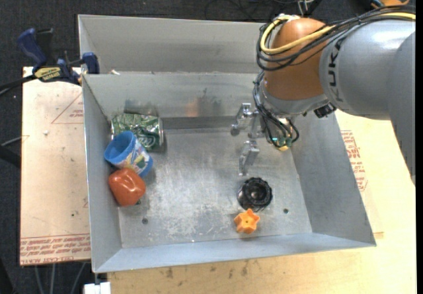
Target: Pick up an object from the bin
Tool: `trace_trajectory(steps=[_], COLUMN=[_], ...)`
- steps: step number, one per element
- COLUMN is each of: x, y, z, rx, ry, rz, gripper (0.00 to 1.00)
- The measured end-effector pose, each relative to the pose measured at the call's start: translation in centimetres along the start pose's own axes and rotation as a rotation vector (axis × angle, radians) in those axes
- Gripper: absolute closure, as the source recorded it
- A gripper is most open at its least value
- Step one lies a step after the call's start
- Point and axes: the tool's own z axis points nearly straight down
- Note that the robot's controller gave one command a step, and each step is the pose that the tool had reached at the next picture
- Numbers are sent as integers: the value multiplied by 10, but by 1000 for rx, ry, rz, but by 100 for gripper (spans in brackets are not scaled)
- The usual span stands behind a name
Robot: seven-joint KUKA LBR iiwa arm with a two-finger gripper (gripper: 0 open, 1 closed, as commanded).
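Over the bin's right half: the two-finger metal hand (246,135), under the arm's orange wrist cover (294,61), hangs above a bare part of the grey metal bin (198,213).
Hand state: the fingers stand apart, open, with nothing between them.
Nearest thing: a black round ribbed knob-like piece (255,192), just beside the lower fingertip, toward the near wall; I cannot tell whether they touch.
Near wall: a small orange star-shaped plastic piece (246,220), just beside the black piece.
Left side: a crushed green metal can (137,129), a blue plastic cup (125,152) tilted against it, and a red-orange pepper-shaped toy (127,187) touching the cup, all well apart from the hand.
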Motion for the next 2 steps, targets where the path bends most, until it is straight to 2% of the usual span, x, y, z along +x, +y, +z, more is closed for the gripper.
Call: trace_trajectory(steps=[1, 2], x=[13, 16], y=[-1, -3], z=[56, 60], rx=[-1, 0], ry=[-18, -3], rz=[-425, -425], gripper=[100, 0])
